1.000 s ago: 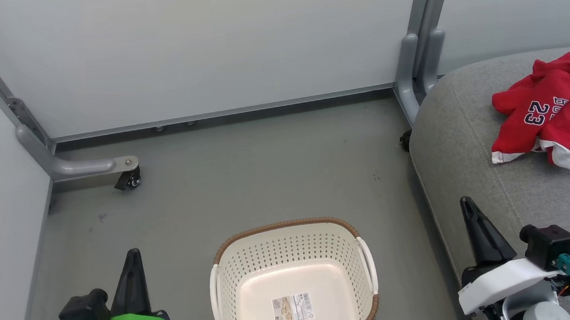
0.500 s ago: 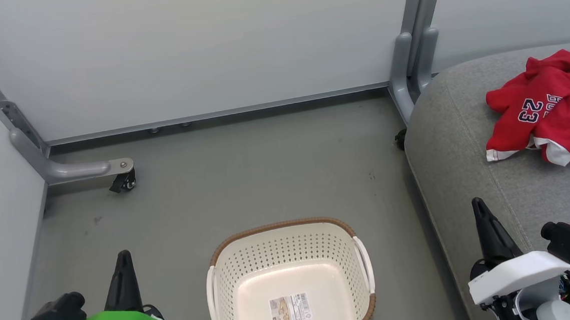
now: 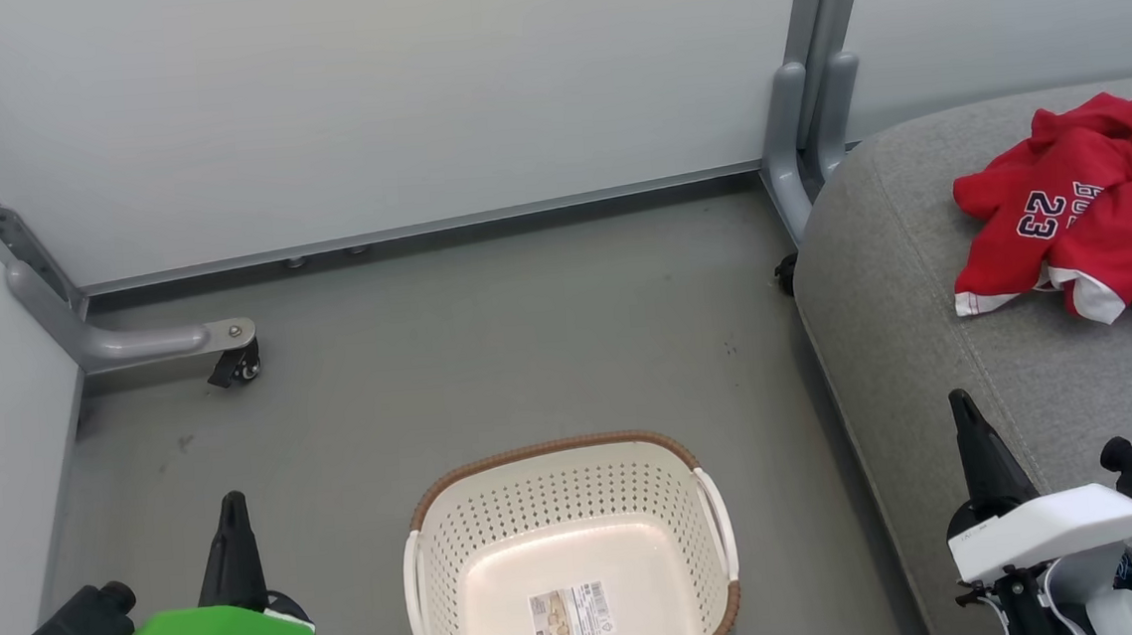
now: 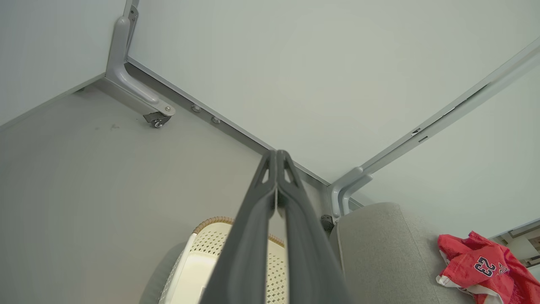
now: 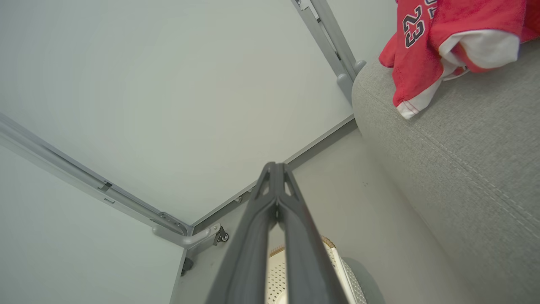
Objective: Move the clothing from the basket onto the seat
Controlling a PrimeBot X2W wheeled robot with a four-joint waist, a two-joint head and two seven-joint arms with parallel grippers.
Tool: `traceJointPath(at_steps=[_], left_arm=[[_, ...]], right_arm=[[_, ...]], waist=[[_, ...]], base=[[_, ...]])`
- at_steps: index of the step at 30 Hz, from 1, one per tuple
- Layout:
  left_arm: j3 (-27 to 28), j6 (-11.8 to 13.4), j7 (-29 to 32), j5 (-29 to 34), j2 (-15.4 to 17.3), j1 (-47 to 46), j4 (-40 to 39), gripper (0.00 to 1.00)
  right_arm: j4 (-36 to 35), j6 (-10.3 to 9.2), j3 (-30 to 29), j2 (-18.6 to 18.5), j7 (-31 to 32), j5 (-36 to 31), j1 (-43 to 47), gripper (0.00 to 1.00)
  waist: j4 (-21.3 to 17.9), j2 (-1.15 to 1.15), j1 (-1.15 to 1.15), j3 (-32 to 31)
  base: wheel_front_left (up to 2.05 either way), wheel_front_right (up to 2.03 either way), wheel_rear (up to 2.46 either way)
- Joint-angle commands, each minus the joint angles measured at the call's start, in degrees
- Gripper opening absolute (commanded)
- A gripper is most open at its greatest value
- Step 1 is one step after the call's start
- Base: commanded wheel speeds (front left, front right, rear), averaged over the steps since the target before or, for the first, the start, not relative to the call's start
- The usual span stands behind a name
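Left end effector (image 3: pixel 233 508): clenched, fingers pressed together to the tip, nothing in it. It sits lower left in the head view, above the floor (image 3: pixel 487 333), left of the basket (image 3: pixel 545 449) and apart from it. The left wrist view shows the same: two dark fingers (image 4: pixel 257 219) meeting at the tip.

Right end effector (image 3: pixel 962 417): also clenched and holding nothing. It sits lower right in the head view, overlapping the near edge of the seat (image 3: pixel 916 333). It is well apart from the clothing (image 3: pixel 1082 212).

Clothing: a red heap with white trim, "23" facing up. It lies on top of the seat toward the far right, partly cut off by the frame edge. In the right wrist view one white-hemmed corner (image 5: pixel 407 109) rests just beside the seat's rounded edge.

Basket: upright on the floor between the two end effectors. It is left of the seat, with a strip of floor between them. A paper label (image 3: pixel 569 612) lies on its bare bottom.

Background: pale partition panels (image 3: pixel 362 103) on grey posts, and a caster (image 3: pixel 236 365) on the left foot.
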Motion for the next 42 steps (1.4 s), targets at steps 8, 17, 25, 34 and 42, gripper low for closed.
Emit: traceJointPath(at_steps=[8,17,25,34,42], left_arm=[[1.0,-0.6,1.9,-8.0,0.2,-2.4,-1.0,0.0],[1.6,-0.7,3.5,-14.2,0.3,-2.8,-1.2,0.0],[2.1,-0.9,4.8,-19.3,0.3,-3.2,-1.3,0.0],[2.6,-1.1,6.2,-24.6,0.3,-3.5,-1.4,0.0],[3.1,-1.2,7.3,-29.0,0.3,-3.9,-1.5,0.0]], right_arm=[[0.0,-0.02,-1.0,-0.3,2.0,7.9,-1.9,0.0],[0.4,-0.02,-1.6,-0.4,3.6,14.2,-2.2,0.0],[0.8,-0.02,-2.1,-0.4,4.9,19.3,-2.5,0.0],[1.2,-0.03,-2.6,-0.4,6.3,24.6,-2.8,0.0],[1.5,-0.03,-3.1,-0.4,7.5,28.9,-3.0,0.0]], waist=[[-0.5,0.0,0.0,0.1],[-1.1,0.0,0.0,0.1],[-1.5,0.0,0.0,0.2],[-2.0,0.0,0.0,0.2],[-2.5,0.0,0.0,0.3]], base=[[0.0,0.0,0.0],[0.0,0.0,0.0],[0.0,0.0,0.0],[0.0,0.0,0.0],[0.0,0.0,0.0]])
